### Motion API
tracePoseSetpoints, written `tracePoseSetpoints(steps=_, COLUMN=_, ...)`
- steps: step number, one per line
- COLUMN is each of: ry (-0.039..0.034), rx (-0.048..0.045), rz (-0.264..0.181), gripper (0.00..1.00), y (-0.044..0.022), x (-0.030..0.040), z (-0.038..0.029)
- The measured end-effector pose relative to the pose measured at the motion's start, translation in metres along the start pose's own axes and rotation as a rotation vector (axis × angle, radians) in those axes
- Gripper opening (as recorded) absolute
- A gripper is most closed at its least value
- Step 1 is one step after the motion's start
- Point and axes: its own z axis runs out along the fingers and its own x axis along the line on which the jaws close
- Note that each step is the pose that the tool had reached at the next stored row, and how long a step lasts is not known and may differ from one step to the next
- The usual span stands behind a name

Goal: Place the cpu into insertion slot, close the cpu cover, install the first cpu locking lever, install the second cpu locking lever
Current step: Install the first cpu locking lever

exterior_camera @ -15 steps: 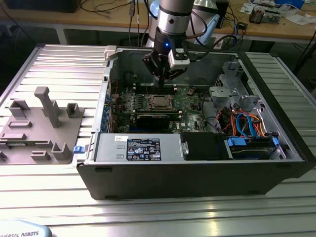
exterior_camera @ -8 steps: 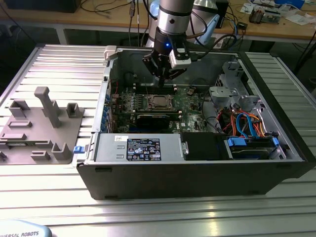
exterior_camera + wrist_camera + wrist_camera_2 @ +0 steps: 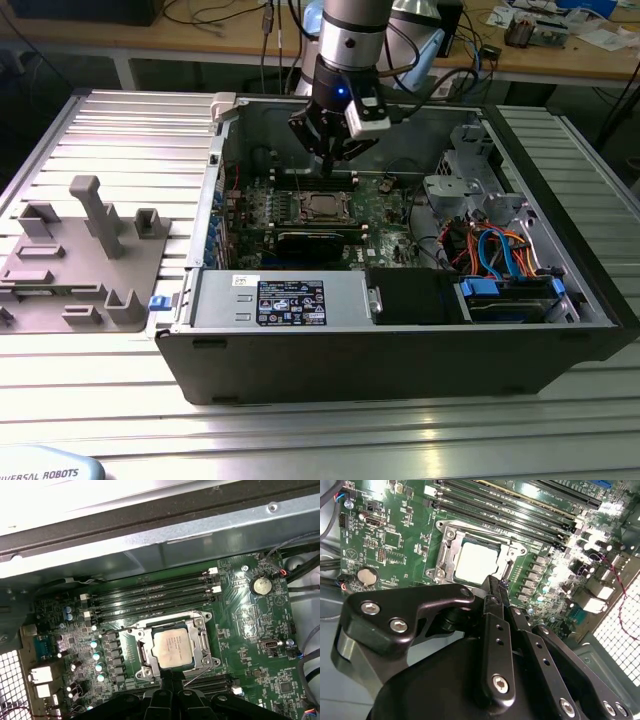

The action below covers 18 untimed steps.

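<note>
— Where's the cpu [image 3: 171, 648]?

— Already seated in the insertion slot [image 3: 141, 652], just under the gripper [image 3: 496, 587]'s fingertips. The cpu cover [image 3: 485, 544] lies flat around it, framing the metal top, so the chip is held down.

— And the gripper?

— Its fingers look pressed together with nothing between them, tips poised at the socket's edge beside a thin locking lever [image 3: 197, 674], probably because a narrow closed tip suits pushing such a wire.
</note>
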Motion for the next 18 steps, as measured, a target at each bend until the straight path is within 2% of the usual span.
tracePoseSetpoints(steps=9, ry=-0.0018, rx=0.0029, rz=-0.057, gripper=0.11, y=0.0000, x=0.0000, z=0.0000)
tracePoseSetpoints(steps=10, ry=-0.0016, rx=0.0008, rz=-0.062, gripper=0.11, y=0.0000, x=0.0000, z=0.0000)
tracePoseSetpoints(steps=11, ry=0.0000, rx=-0.0101, rz=-0.069, gripper=0.11, y=0.0000, x=0.0000, z=0.0000)
tracePoseSetpoints(steps=18, ry=-0.0006, rx=-0.0122, rz=-0.122, gripper=0.11, y=0.0001, x=0.0000, z=0.0001)
